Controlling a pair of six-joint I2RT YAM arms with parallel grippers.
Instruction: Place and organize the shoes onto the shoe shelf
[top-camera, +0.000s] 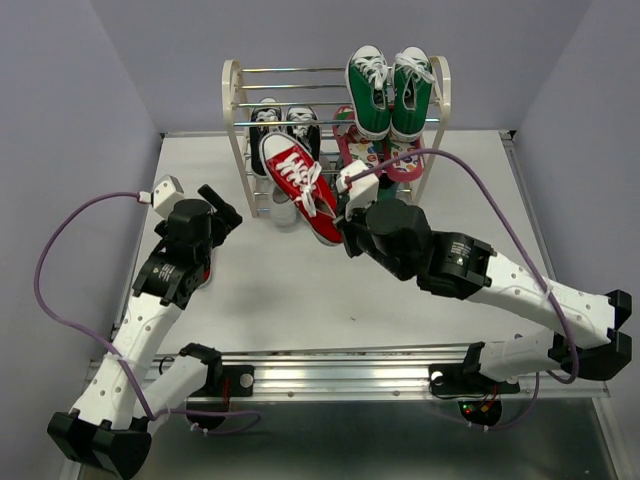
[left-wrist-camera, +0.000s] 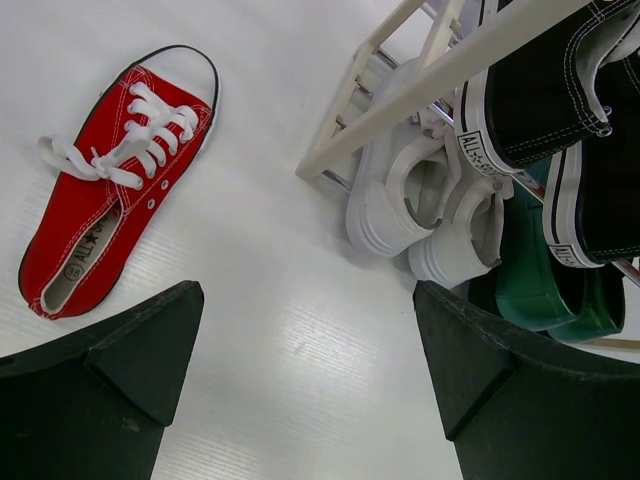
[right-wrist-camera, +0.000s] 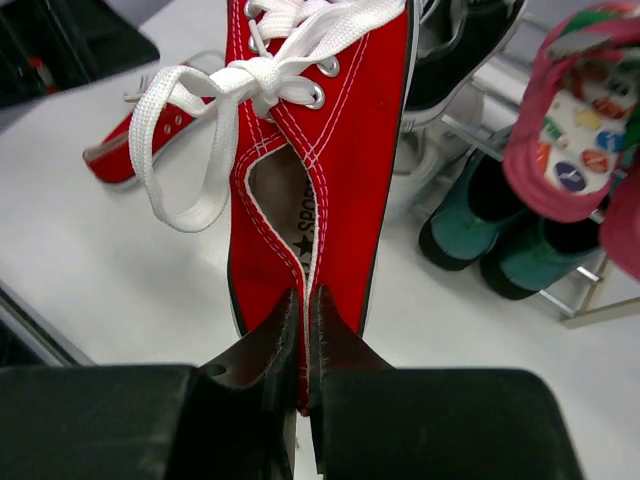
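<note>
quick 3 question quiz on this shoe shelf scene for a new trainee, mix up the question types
1. True or false: the right gripper is shut on the heel of a red sneaker.
2. Multiple choice: on which tier of the shoe shelf do the green high-tops sit? A top, B middle, C bottom.
3. Fill in: the other red sneaker lies on the ___, and the left gripper is open and holds nothing.

Key: 1 true. 2 A. 3 table.
</note>
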